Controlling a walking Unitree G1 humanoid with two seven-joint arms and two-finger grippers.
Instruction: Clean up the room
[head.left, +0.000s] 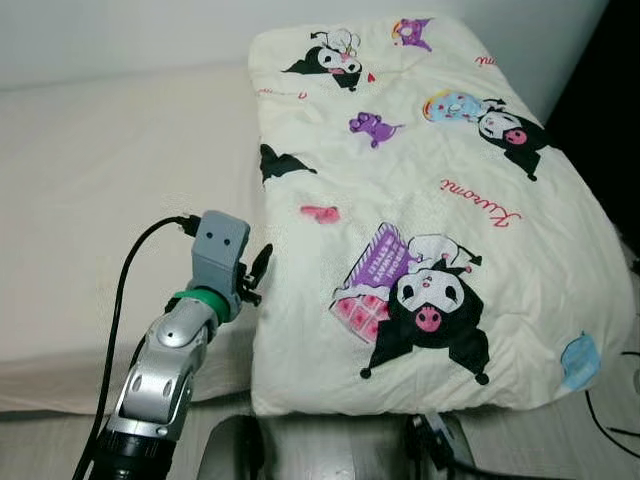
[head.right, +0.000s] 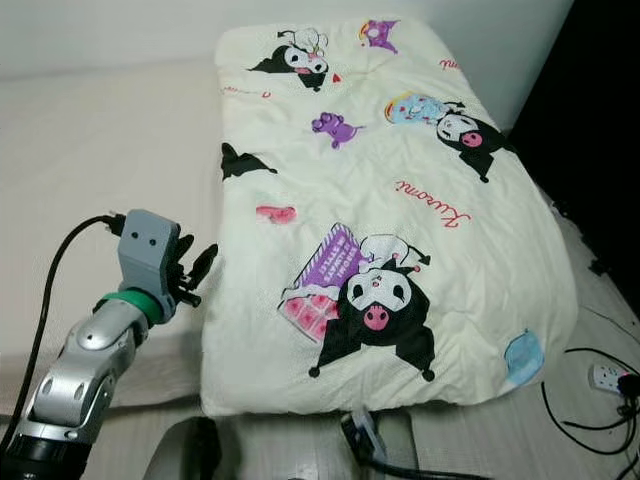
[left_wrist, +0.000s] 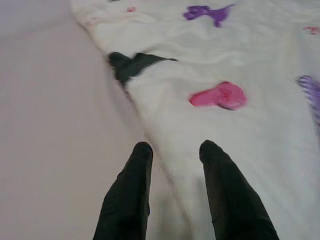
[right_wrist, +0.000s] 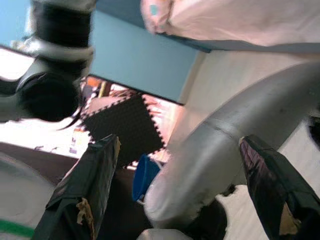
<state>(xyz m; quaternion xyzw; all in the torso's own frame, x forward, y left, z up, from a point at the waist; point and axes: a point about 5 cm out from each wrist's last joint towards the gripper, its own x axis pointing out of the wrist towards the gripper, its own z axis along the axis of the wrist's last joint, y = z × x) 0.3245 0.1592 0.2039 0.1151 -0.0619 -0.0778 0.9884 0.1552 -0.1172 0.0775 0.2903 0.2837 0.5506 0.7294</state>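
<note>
At quilt's left edge, over bed: left gripper (left_wrist: 172, 150) jaws parted, empty, straddling hem of folded quilt (head.left: 430, 210), one finger over bare mattress (head.left: 110, 190), other over fabric. Risk: closing now likely pinches top layer only, folds slide apart, or drags sheet along. Quilt soft, puffy, cream cotton, cartoon prints, rounded corners, lying along bed's right side. Mattress smooth, matte, off-white. Right gripper (right_wrist: 175, 195) hanging low, fingers spread, nothing held. Loose cable (head.right: 590, 380) on floor, possible snag.
</note>
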